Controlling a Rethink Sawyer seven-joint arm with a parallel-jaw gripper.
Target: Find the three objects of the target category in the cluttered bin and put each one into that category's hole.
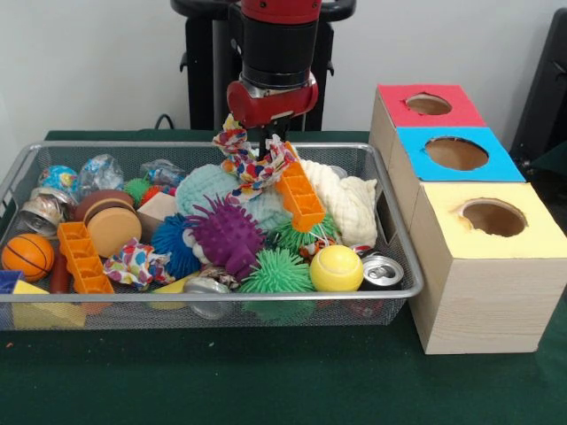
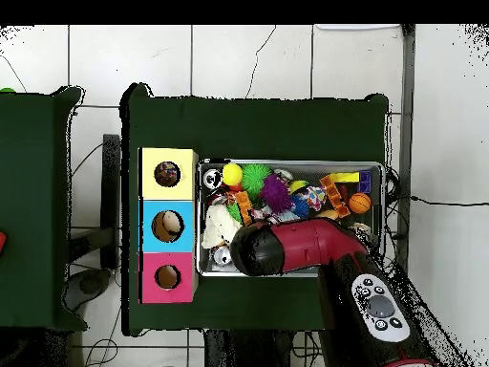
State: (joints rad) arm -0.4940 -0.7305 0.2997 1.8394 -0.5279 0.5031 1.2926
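Note:
The wire mesh bin (image 1: 115,145) stands on the green table, full of toys. My gripper (image 1: 262,146) hangs over the bin's far middle, shut on a white fabric piece with coloured patches (image 1: 251,165), which dangles just above the clutter. A second such piece (image 1: 135,263) lies at the bin's front left. I see no third one. The yellow-topped box with its round hole (image 1: 493,217) stands right of the bin, nearest the camera. In the overhead view the arm (image 2: 296,247) covers the gripper, and the yellow box's hole (image 2: 167,174) is left of the bin (image 2: 287,162).
Blue-topped (image 1: 456,153) and red-topped (image 1: 429,104) boxes stand behind the yellow one. Under the gripper lie an orange block (image 1: 299,197), a mint towel (image 1: 208,186), a cream towel (image 1: 345,205) and a purple spiky ball (image 1: 226,237). A yellow ball (image 1: 336,267) and a can (image 1: 383,270) lie at the front right.

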